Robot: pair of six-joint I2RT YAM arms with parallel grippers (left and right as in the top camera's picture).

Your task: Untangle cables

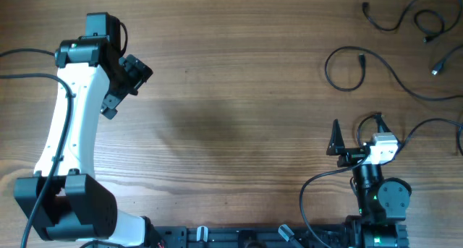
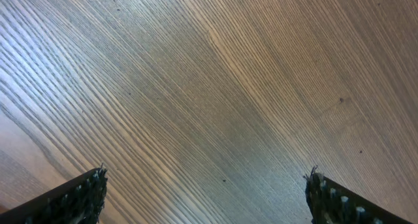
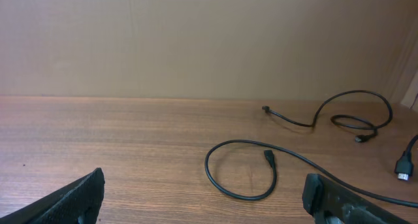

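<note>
Several thin black cables lie apart as loose strands at the far right of the wooden table (image 1: pixel 239 96). One cable curls into a loop (image 1: pixel 327 67) with its plug inside; it also shows in the right wrist view (image 3: pixel 208 168), just ahead of the fingers. A second cable (image 1: pixel 367 9) snakes along the top right and shows farther back in the right wrist view (image 3: pixel 307 125). A further plug end (image 1: pixel 437 69) lies to the right, seen also in the right wrist view (image 3: pixel 401 166). My right gripper (image 1: pixel 356 132) (image 3: pixel 206 198) is open and empty, short of the loop. My left gripper (image 1: pixel 123 82) (image 2: pixel 206 191) is open and empty over bare wood at the far left.
Thicker black arm cables run off the left edge (image 1: pixel 22 56) and curl near the right arm's base (image 1: pixel 311 186). Another thin strand (image 1: pixel 434 123) lies at the right edge beside the right arm. A plain wall (image 3: pixel 196 41) stands behind the table.
</note>
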